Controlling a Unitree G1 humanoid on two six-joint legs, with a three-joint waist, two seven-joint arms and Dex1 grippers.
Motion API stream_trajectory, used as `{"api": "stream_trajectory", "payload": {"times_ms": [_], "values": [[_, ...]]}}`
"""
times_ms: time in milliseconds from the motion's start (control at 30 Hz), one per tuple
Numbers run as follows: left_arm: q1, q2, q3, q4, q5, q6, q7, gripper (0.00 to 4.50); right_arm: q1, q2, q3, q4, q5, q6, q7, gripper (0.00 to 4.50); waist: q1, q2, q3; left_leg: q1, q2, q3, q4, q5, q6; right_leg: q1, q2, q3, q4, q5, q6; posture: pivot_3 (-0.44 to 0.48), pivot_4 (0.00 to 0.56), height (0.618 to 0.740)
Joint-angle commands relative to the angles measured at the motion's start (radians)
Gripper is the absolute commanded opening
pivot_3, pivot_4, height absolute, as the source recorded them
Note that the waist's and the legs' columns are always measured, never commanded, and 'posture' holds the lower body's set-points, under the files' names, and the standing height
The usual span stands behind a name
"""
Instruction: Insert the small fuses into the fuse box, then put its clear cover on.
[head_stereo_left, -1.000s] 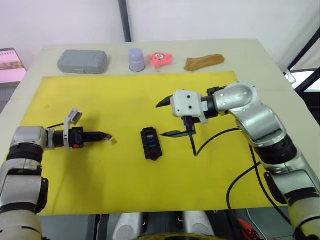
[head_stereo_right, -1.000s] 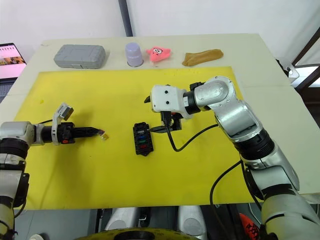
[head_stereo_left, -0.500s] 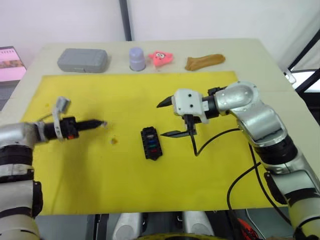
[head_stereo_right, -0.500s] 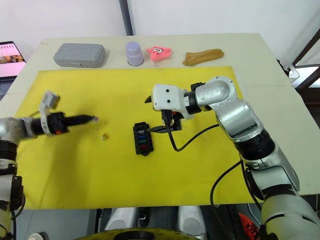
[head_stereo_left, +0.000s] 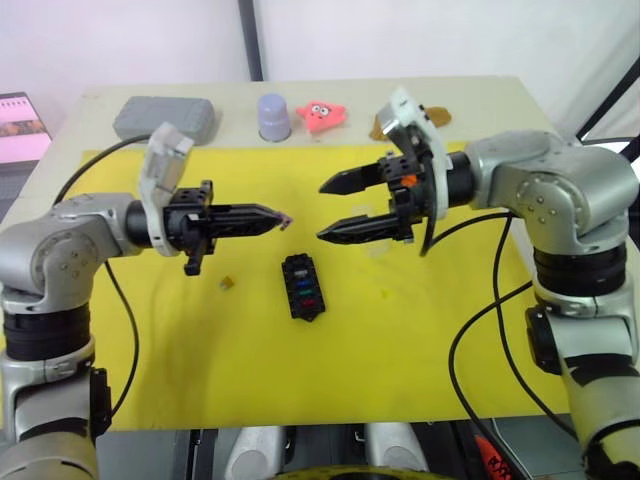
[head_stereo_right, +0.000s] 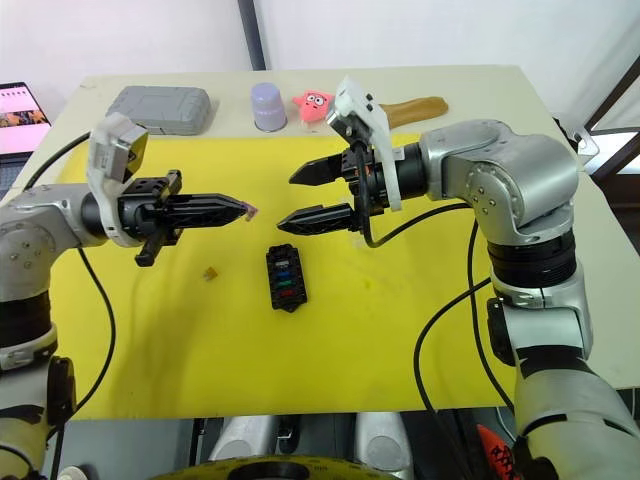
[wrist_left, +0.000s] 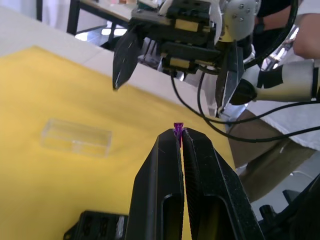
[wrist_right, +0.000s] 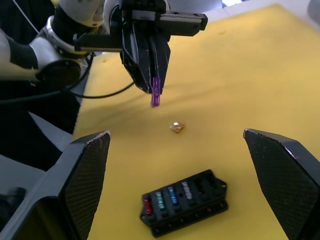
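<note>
Purple fuse (wrist_right: 155, 98) pinched in left fingers (head_stereo_left: 262, 213), arm raised level | right fingers (head_stereo_left: 352, 205) spread, facing them

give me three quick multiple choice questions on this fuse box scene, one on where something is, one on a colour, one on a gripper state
1. Where does the orange fuse lie?
A. on the yellow mat, left of the fuse box
B. inside the fuse box
C. on the grey case

2. What colour is the fuse held by the left gripper?
A. green
B. purple
C. clear-grey

3. How is the right gripper?
A. shut on the clear cover
B. shut on a fuse
C. open, holding nothing

Key: 1 A, it rests on the yellow mat beside the fuse box. 2 B, the purple fuse sticks out of the fingertips. 3 C, its fingers are spread with nothing between them.
</note>
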Motion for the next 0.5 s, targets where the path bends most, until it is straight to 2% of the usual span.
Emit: {"api": "stream_trajectory", "payload": {"times_ms": [33,100,500], "values": [[-0.032,-0.01,-0.032,-0.025,-0.012,-0.05,0.009,0.0,-0.035,-0.008,-0.011,-0.016,0.037,0.022,-0.016,3.66,0.001,0.0,0.0,0.0,0.0,0.0,0.0,0.0,0.0,0.0,0.0,0.0,0.0,0.0,0.0,0.0,0.15,0.731],[-0.041,-0.009,-0.054,-0.017,-0.004,-0.074,0.007,0.0,-0.041,-0.006,-0.007,-0.009,0.046,0.043,-0.034,2.67,0.001,0.0,0.0,0.0,0.0,0.0,0.0,0.0,0.0,0.0,0.0,0.0,0.0,0.0,0.0,0.0,0.15,0.731],[-0.062,-0.001,-0.114,0.001,0.013,-0.145,0.008,0.0,-0.022,-0.004,-0.002,-0.04,0.116,0.074,-0.08,2.67,0.0,0.0,0.0,0.0,0.0,0.0,0.0,0.0,0.0,0.0,0.0,0.0,0.0,0.0,0.0,0.0,0.15,0.731]]}}
